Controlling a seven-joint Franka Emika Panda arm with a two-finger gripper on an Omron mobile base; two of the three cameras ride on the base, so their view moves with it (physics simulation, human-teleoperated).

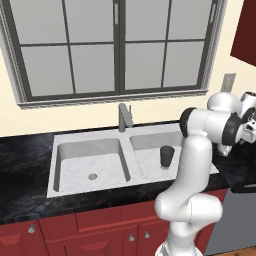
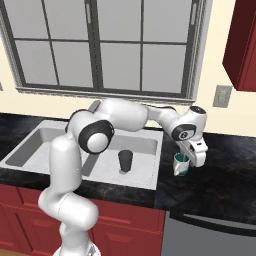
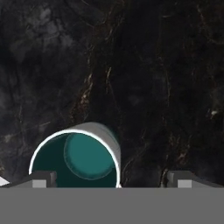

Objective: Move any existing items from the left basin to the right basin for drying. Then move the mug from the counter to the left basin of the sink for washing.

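Gripper [image 3: 111, 180]: jaws fully spread, nothing gripped | White mug [image 3: 76, 157]: upright on black counter [image 3: 166, 78], one side of the rim in line with the jaw gap | Dark grey tumbler [image 2: 125, 161]: upright in right basin [image 2: 142, 150], well apart from jaws

Tumbler [image 2: 125, 161] stands in right basin [image 2: 142, 145]; mug [image 2: 180, 164] on counter [image 2: 220, 175] right of sink [image 1: 52, 170].

The dark grey tumbler [image 1: 166, 156] stands upright in the right basin [image 1: 150, 142]; the white, teal-lined mug [image 2: 181, 164] stands on the black counter [image 2: 220, 170].
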